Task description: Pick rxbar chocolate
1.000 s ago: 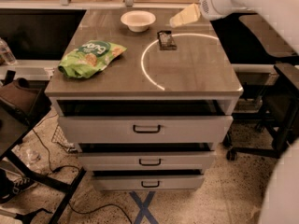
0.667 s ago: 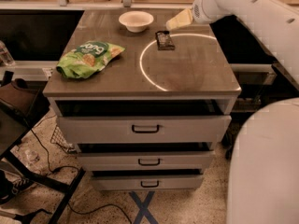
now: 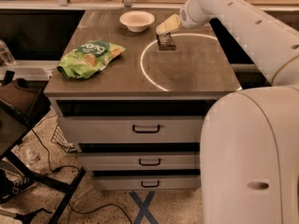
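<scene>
1. Gripper (image 3: 166,27): sits just over the far end of the rxbar chocolate (image 3: 167,41), toward the back of the tabletop (image 3: 201,76). Wide or narrow cannot be told.
2. Room: bare surface lies in front and to the right. The bowl (image 3: 137,20) is near on the left, and the green chip bag (image 3: 89,58) is well apart by the left edge.
3. Arm (image 3: 233,13): enters from the right, sloping down leftward.
4. Rxbar chocolate: small, dark, lying flat at the back arc of a pale ring (image 3: 141,64).

Cabinet top (image 3: 196,73): bowl (image 3: 137,20), chip bag (image 3: 88,57), rxbar chocolate (image 3: 167,42) by claw (image 3: 161,30).
</scene>
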Motion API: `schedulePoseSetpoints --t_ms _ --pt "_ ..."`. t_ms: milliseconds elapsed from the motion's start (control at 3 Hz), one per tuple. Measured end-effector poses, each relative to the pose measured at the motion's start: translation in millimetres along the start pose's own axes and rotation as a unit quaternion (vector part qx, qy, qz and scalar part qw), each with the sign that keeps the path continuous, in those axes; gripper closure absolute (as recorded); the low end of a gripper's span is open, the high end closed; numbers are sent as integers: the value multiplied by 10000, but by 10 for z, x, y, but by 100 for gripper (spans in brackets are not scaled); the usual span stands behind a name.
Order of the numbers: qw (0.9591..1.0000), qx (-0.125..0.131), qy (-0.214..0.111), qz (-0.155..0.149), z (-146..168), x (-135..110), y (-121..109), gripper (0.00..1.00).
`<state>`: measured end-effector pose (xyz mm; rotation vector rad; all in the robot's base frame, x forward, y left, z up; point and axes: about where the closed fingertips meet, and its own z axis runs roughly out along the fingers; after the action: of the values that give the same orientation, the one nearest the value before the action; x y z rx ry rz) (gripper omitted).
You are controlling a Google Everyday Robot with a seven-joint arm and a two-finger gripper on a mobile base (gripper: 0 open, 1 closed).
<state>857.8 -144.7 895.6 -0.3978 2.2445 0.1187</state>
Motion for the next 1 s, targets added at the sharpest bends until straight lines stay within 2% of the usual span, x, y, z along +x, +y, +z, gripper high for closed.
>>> schedulePoseSetpoints --t_ms 333,1000 --pt "9992 -212 322 85 255 47 219 0" --pt "9967 -458 643 194 517 127 448 0"
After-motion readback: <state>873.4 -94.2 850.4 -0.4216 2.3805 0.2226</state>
